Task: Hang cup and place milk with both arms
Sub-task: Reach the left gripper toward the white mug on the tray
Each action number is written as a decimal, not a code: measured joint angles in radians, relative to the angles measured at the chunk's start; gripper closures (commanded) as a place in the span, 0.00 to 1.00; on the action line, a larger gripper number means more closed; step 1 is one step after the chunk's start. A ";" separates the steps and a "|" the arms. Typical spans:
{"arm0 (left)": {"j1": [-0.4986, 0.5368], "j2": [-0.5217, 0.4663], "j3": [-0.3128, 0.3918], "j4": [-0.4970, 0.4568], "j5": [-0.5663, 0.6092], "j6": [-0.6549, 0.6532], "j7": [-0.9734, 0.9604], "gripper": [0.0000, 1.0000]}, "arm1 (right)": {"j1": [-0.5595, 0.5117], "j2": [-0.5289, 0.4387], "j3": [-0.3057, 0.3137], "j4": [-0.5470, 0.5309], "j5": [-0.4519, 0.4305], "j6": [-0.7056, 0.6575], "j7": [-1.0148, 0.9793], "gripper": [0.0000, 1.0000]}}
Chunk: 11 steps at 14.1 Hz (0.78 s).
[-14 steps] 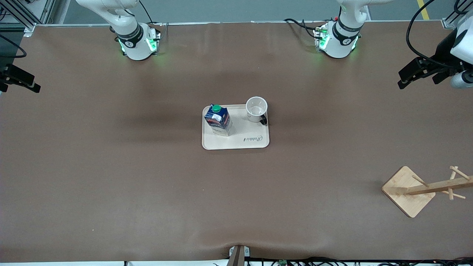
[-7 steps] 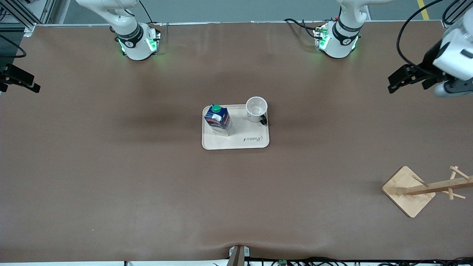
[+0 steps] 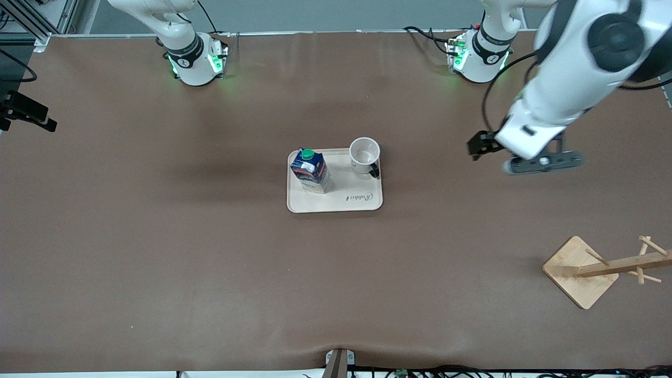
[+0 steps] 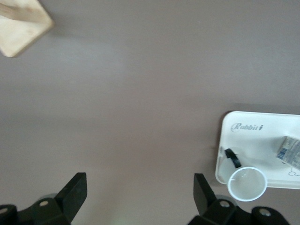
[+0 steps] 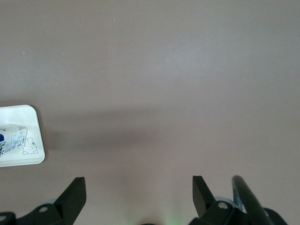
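the cup point(image 3: 364, 154) sits upright on the tray point(image 3: 336, 202), mouth open to the ceiling, in the tray corner toward the left arm's end and farther from the front camera. its black loop handle point(image 3: 374, 170) points toward the front camera. nothing can be seen inside it. the milk point(image 3: 311, 170) stands upright on the same tray, long axis vertical, green cap point(image 3: 307, 154) on top, near the tray end toward the right arm's side. the two are apart, with bare tray between them. the tray has "rabbit" lettering point(image 3: 359, 197) near its front edge.

the left arm comes from its base at the top of the front view and bends down over bare table, between the tray and the left arm's end. the left gripper point(image 3: 480, 146) hangs there in the air holding nothing, and in the left wrist view its fingers point(image 4: 75, 193) are spread wide, with the cup point(image 4: 247, 183) and tray point(image 4: 262, 131) off to one side.

the right gripper point(image 5: 136, 197) is also spread wide and empty over bare table, and the right arm just waits at its end. the right wrist view catches a tray corner point(image 5: 33, 157) and a bit of the milk point(image 5: 11, 138).

a wooden rack point(image 3: 604, 270) stands near the left arm's end, closer to the front camera.
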 measured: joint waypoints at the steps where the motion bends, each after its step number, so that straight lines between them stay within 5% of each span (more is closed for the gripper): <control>1: -0.015 0.010 -0.012 -0.043 0.000 0.056 -0.032 0.00 | 0.000 0.001 0.000 0.012 0.000 0.001 0.000 0.00; 7: -0.050 0.049 -0.107 -0.330 -0.002 0.473 -0.149 0.00 | 0.000 0.012 0.001 0.039 0.000 0.084 -0.001 0.00; 11: -0.150 0.146 -0.113 -0.366 0.007 0.553 -0.307 0.00 | 0.004 0.016 0.006 0.040 0.001 0.088 -0.002 0.00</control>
